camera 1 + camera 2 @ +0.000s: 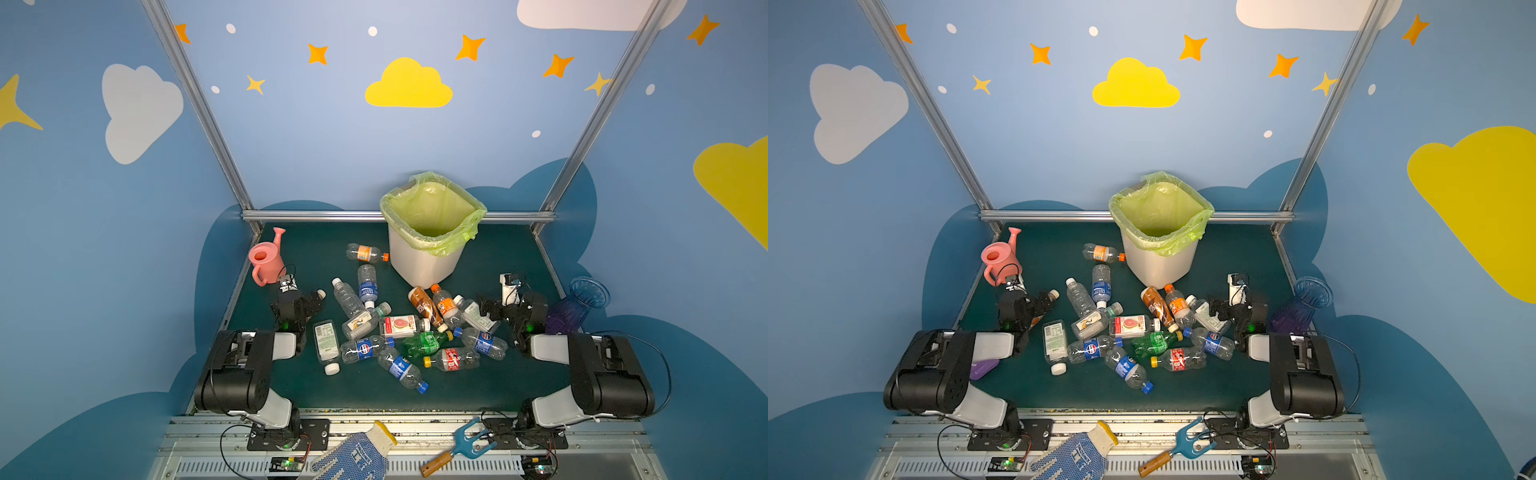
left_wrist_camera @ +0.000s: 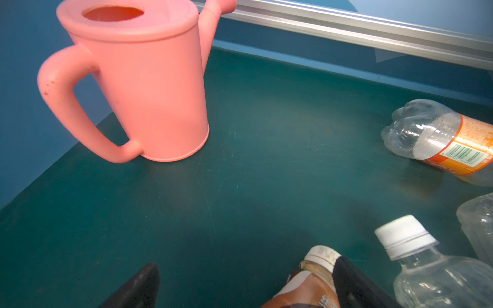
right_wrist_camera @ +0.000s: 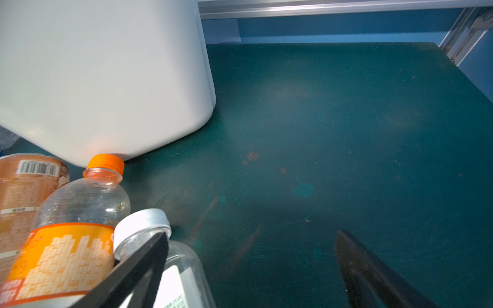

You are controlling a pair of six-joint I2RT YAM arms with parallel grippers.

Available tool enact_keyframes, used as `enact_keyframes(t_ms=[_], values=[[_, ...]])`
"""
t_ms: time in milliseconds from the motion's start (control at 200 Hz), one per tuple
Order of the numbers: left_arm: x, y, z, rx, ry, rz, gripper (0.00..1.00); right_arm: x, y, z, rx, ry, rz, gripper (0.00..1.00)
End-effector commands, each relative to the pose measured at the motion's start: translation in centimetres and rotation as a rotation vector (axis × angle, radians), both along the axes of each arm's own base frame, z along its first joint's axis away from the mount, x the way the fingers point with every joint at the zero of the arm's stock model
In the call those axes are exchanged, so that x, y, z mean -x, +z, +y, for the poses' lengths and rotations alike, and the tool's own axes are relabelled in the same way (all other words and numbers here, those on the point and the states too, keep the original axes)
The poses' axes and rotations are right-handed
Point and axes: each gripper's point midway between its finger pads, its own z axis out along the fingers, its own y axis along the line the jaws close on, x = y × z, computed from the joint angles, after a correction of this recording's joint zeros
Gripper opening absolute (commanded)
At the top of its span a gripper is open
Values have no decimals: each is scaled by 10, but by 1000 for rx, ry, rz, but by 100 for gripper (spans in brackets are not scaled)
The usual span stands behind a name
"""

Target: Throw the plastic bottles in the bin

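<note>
Several plastic bottles [image 1: 399,332] lie in a heap mid-table, among them a green one [image 1: 424,343] and a brown one [image 1: 424,306]. An orange-labelled bottle [image 1: 365,252] lies alone near the bin [image 1: 424,257], which stands at the back, white with a yellow-green bag. My left gripper [image 1: 313,302] is low at the heap's left, open; a brown-labelled, white-capped bottle [image 2: 312,280] lies between its jaws against one finger. My right gripper [image 1: 487,308] is open at the heap's right, one finger over a white-capped clear bottle [image 3: 144,226]; bare mat fills the rest of its gap [image 3: 252,234].
A pink watering can [image 1: 266,259] stands at the back left, close to the left arm. A blue-purple vase [image 1: 577,307] stands at the right edge behind the right arm. A glove [image 1: 357,453] and a garden fork [image 1: 461,446] lie on the front rail.
</note>
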Motion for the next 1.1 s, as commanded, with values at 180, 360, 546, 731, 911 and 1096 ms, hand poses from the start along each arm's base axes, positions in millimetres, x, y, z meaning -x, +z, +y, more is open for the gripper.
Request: enact_keyframes(t_ms=[180, 360, 546, 731, 911, 1096], values=[[-9, 48, 15, -19, 101, 57, 100, -13, 28, -31, -28, -234, 190, 98], [-27, 95, -19, 100, -28, -69, 100, 2, 51, -31, -104, -278, 269, 98], [-69, 114, -62, 299, -92, 44, 100, 9, 52, -25, -221, -309, 328, 98], [-109, 111, -115, 576, -146, 82, 100, 11, 50, -28, -251, -353, 359, 98], [-123, 86, -144, 766, -48, 133, 99, 17, 55, -36, -245, -399, 346, 98], [-140, 67, -169, 865, -30, 160, 97, 25, 54, -43, -233, -439, 355, 98]])
